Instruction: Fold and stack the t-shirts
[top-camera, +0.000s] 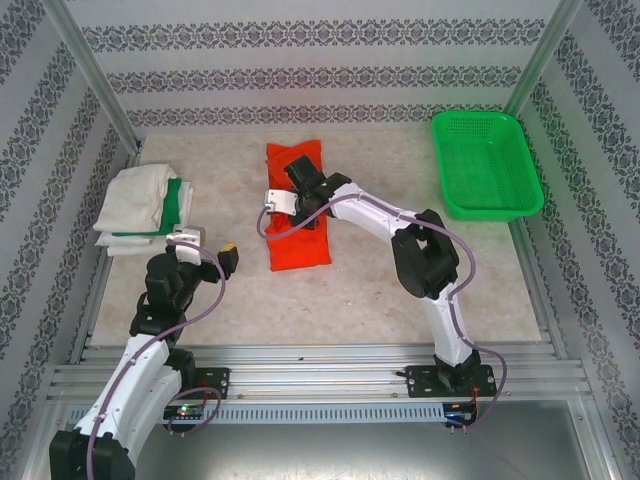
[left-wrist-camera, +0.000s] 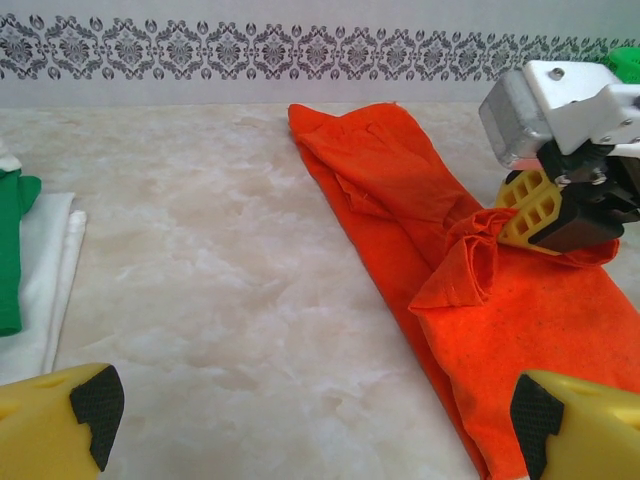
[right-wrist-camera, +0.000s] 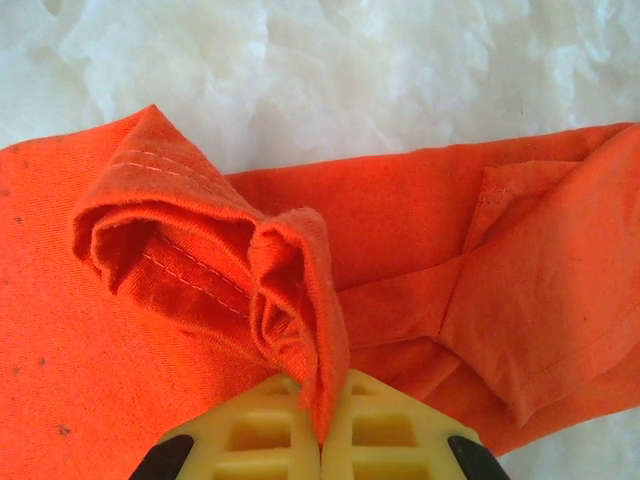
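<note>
At the far left of the table (top-camera: 380, 290) sits a pile of folded t-shirts (top-camera: 140, 205), off-white with a green one between the layers, its edge showing in the left wrist view (left-wrist-camera: 20, 270). Just beside it, nearer the bases, the left gripper (top-camera: 208, 245) hovers over bare tabletop with its yellow fingers spread wide (left-wrist-camera: 310, 410) and nothing between them.

In the middle lies the orange-red t-shirt (top-camera: 300, 250), folded into a long strip running away from the arms (left-wrist-camera: 400, 190). The right gripper (top-camera: 296, 188) reaches over it from the right, and its fingers are pressed together on a bunched fold of the orange cloth (right-wrist-camera: 500, 260), pinching it up off the rest of the shirt (left-wrist-camera: 545, 215) (right-wrist-camera: 322, 420).

At the far right corner stands a green mesh basket (top-camera: 485, 165), well apart from the shirts.
</note>
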